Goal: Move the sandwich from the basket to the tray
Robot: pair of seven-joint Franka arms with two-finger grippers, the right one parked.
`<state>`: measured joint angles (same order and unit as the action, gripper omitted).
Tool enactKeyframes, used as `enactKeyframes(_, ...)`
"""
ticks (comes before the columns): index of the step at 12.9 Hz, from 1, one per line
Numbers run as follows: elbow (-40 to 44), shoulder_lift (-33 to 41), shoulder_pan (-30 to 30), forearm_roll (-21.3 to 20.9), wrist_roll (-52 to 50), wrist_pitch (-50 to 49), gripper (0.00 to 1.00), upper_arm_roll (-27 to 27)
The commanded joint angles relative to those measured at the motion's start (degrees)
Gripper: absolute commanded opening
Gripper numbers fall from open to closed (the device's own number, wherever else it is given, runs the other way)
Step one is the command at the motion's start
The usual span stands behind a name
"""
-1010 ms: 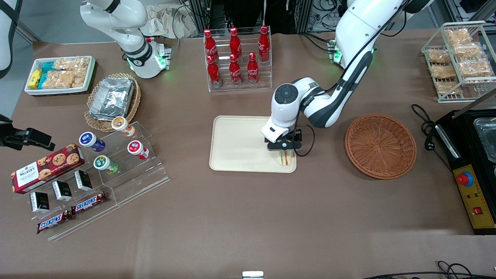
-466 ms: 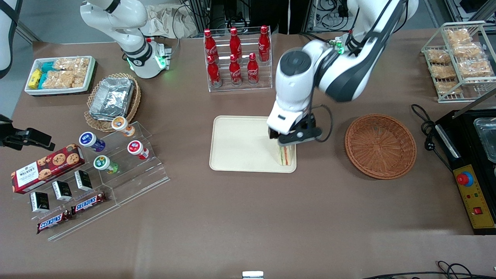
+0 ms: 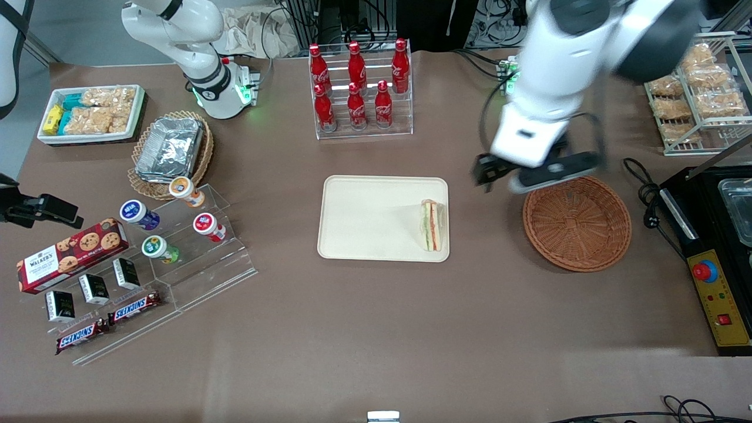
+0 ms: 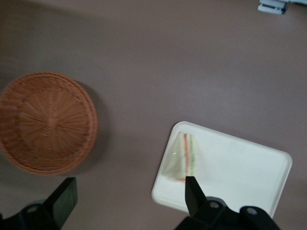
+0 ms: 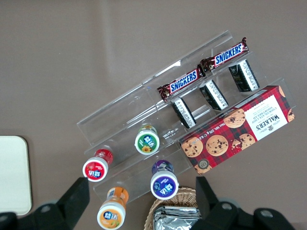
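The sandwich (image 3: 432,225) lies on the tray (image 3: 364,217) mid-counter, at its end nearest the empty basket (image 3: 577,221); the gripper (image 3: 531,175), fingers spread and empty, hangs high above; best it lifts clear without brushing either

Robot lab, mock snack counter: cola bottle rack (image 3: 359,88), emergency-stop box (image 3: 718,296), cabling (image 3: 645,194).

The tool (image 3: 536,176) hangs with fingers spread wide, high over the bare worktop (image 3: 487,247) between the tray (image 3: 364,217) and the basket (image 3: 577,221). The sandwich (image 3: 432,225) occupies the tray's edge nearest the basket. The bottle rack (image 3: 359,88) stands farther from the camera.
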<state>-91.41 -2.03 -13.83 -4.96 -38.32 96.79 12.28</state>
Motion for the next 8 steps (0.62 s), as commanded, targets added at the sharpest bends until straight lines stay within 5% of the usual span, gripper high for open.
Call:
enactKeyframes(1,-1.4,6.1,-0.1,2.3,17.9,-6.5,1.00,-7.4)
enactKeyframes(4,-1.4,8.3,0.2,2.4,34.6,-11.1,1.00,-14.9)
enactKeyframes(8,-0.3,7.7,0.3,1.6,36.2,-11.3,1.00,-16.3)
